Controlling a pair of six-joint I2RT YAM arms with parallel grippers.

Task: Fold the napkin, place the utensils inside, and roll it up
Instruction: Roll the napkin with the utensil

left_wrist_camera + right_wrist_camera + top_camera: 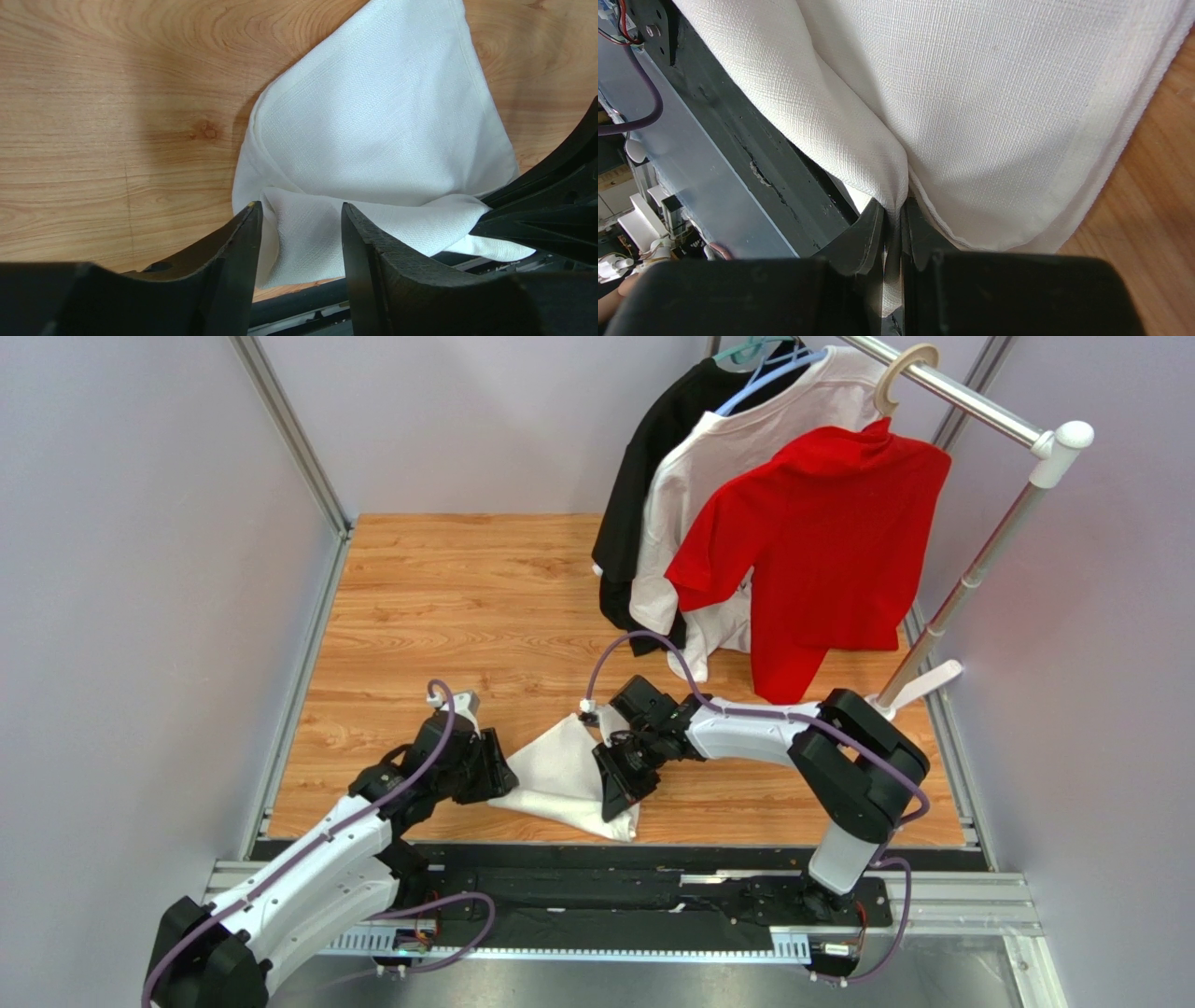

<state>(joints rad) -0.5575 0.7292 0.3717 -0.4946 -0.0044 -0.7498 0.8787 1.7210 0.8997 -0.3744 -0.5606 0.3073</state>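
The white napkin [561,763] lies crumpled in a rough triangle at the near edge of the wooden table, between the two grippers. My right gripper [619,787] is shut on a fold of the napkin [1018,105], with cloth pinched between its jaws [896,213]. My left gripper [494,767] is open at the napkin's left corner. In the left wrist view its jaws stand apart [302,213], with the napkin [379,119] just beyond the tips and nothing pinched. The spoon is out of view.
A clothes rack [982,546] stands at the back right with a black shirt [652,462], a white shirt [730,462] and a red shirt [828,532]. A black rail [631,857] runs along the table's near edge. Grey walls enclose the table.
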